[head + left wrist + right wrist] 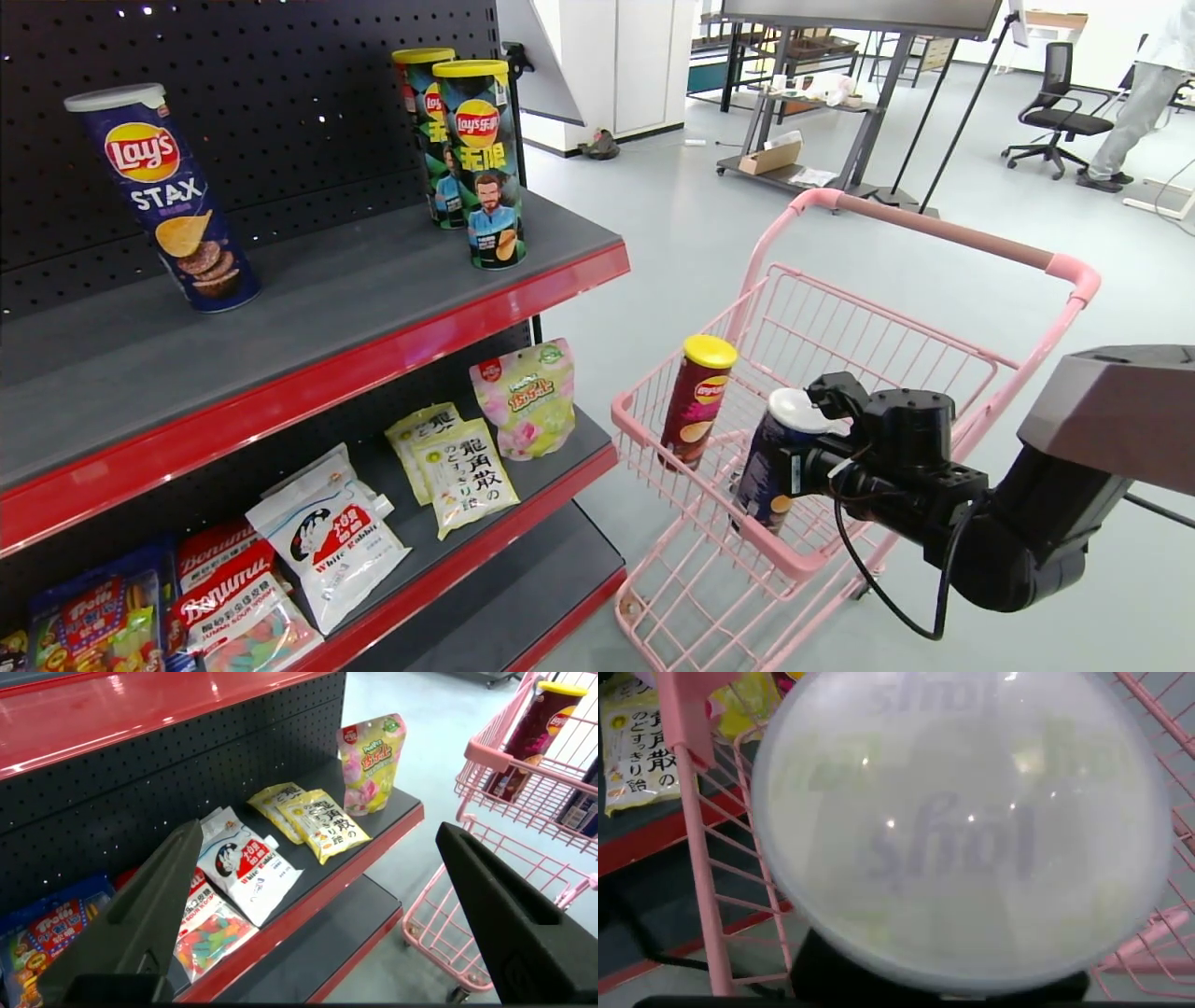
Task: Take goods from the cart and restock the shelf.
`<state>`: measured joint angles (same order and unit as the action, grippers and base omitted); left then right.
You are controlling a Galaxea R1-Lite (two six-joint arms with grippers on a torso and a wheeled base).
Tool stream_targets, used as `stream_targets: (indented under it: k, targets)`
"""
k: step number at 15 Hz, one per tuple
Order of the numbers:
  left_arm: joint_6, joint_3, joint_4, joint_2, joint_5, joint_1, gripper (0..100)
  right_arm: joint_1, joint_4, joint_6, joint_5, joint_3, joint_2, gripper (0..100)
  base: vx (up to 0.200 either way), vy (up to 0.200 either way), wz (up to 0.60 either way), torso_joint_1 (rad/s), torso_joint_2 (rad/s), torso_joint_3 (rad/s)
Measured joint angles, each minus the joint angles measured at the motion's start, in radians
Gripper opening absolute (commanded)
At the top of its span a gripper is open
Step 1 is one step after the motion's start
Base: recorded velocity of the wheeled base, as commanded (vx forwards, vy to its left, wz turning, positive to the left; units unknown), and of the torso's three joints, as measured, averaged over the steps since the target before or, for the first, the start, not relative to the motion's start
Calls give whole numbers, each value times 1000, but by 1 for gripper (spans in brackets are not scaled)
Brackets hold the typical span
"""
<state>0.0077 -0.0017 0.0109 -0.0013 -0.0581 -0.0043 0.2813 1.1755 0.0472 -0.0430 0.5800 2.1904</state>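
Observation:
A dark blue chip can with a white lid (771,465) leans inside the pink cart (934,233), near its front rim. My right gripper (810,431) is shut on the can's upper end, and the white lid (962,831) sits right before the right wrist camera. A maroon can with a yellow lid (696,399) stands in the cart beside it. On the top shelf (308,317) stand a blue can (166,198) and two green cans (484,166). My left gripper (320,829) hangs open and holds nothing, facing the lower shelf of snack bags (318,821).
Snack bags (327,532) line the middle shelf, and the red shelf edge (448,327) juts out toward the cart. Bare floor lies between shelf and cart. A display stand (840,112) and an office chair (1060,107) stand far behind.

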Motion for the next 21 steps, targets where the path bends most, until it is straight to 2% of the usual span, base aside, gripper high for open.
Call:
stream_targets:
  k: [6,9,11,14,15,18,21]
  targets:
    - [0,0,0,0,0,0,100,24,-41,-6,49,3,-69,0,0,0,0,0,0,0]
    - [-1,0,0,0,0,0,100,31,-210,-22,78,65,-230,0,0,0,0,0,0,0]
    - [-1,0,0,0,0,0,100,32,-428,-25,88,148,-352,0,0,0,0,0,0,0]
    - [-1,0,0,0,1,0,100,35,-924,-38,153,312,-610,0,0,0,0,0,0,0]
    - [-1,0,0,0,0,0,100,37,-1036,-40,159,350,-695,0,0,0,0,0,0,0]
    - [-2,0,1,0,0,0,100,19,-1209,-45,201,374,-944,0,0,0,0,0,0,0]
    - [-2,0,1,0,0,0,100,-56,-1385,-51,240,286,-1137,0,0,0,0,0,0,0]
